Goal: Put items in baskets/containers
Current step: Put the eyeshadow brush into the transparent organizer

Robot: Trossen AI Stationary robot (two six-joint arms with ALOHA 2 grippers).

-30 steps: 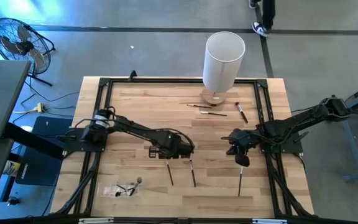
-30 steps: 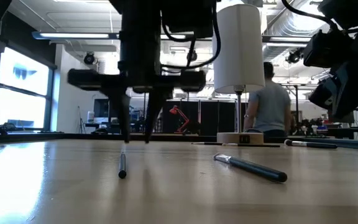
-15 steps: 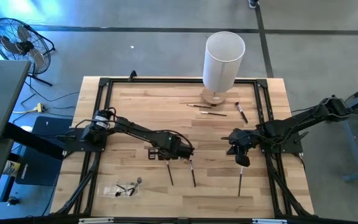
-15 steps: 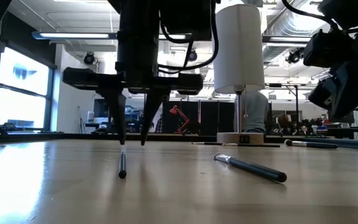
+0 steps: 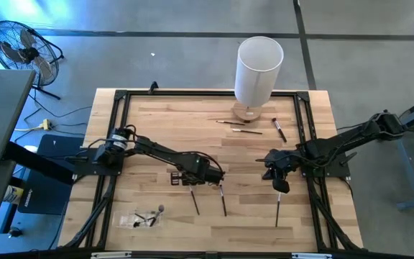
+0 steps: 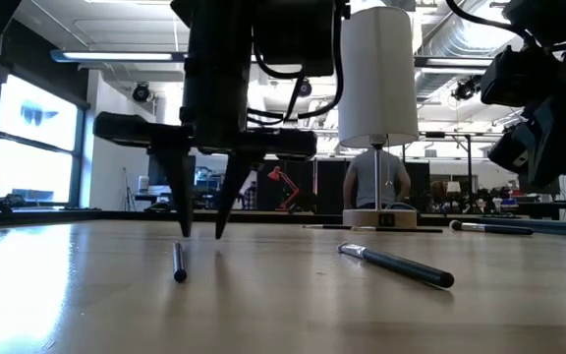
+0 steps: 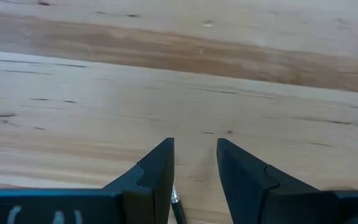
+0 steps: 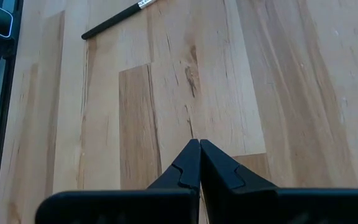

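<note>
My left gripper (image 5: 192,180) (image 6: 199,234) (image 7: 194,146) points down, open, low over the wooden table near its middle. Its fingers stand at the far end of a thin dark brush (image 5: 195,201) (image 6: 178,264) lying flat; that end (image 7: 177,206) shows beside one finger. Two more brushes (image 5: 223,200) (image 5: 277,208) lie flat nearby. My right gripper (image 5: 280,185) (image 8: 199,144) is shut and hovers just beyond the far end of the right one. The see-through tray (image 5: 146,217) lies by the near left corner with some dark brushes in it. My left gripper comes from above, pointing down, with the brush's far end (image 7: 177,206) close against the inner side of one finger (image 7: 157,177). I cannot tell whether they touch. The brush lies flat on the table.
A tall white cylinder (image 5: 259,68) stands on a round wooden base at the far edge. Three more brushes (image 5: 239,122) (image 5: 279,129) lie before it. A black frame (image 5: 117,137) rims the table. A person stands beyond it (image 6: 373,182).
My left gripper has moved a little toward the table's left edge, staying open and low. The brush beneath it has slid slightly the same way. My right arm has kept still.
</note>
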